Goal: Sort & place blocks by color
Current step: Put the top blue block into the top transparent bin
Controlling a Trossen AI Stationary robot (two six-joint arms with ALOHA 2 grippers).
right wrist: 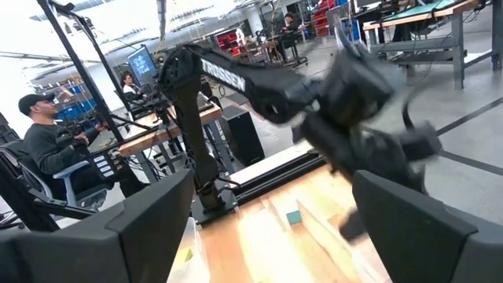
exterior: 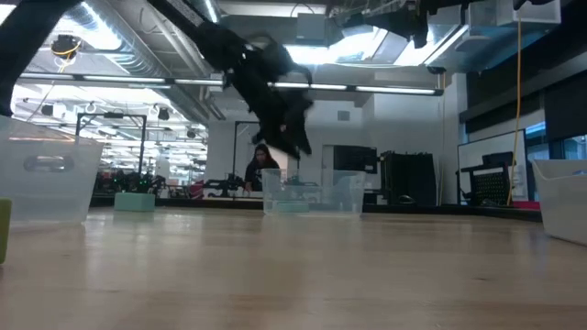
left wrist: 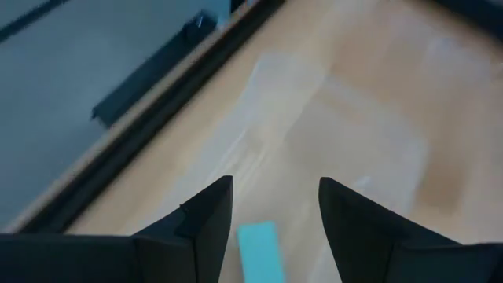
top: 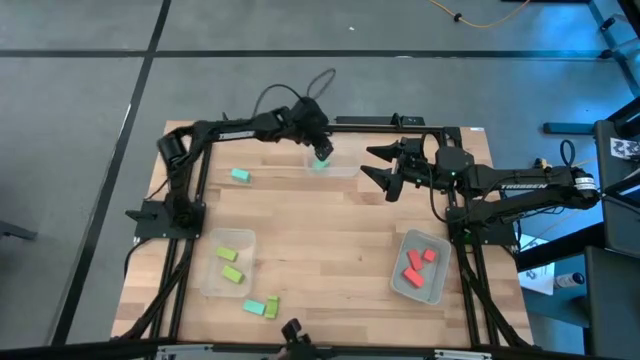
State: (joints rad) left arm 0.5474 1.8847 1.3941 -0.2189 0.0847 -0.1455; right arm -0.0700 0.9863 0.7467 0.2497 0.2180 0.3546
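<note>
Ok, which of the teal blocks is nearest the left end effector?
The teal block right under the left end effector, over the far clear bin; the others lie on bare table further left and near the front edge.

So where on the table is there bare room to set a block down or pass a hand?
The widest bare wood lies mid-table, between the bin of green blocks, the bin of red blocks and the far clear bin. It is crowded at the far edge, where the left gripper hangs open over that bin and the open right gripper hovers beside it.
</note>
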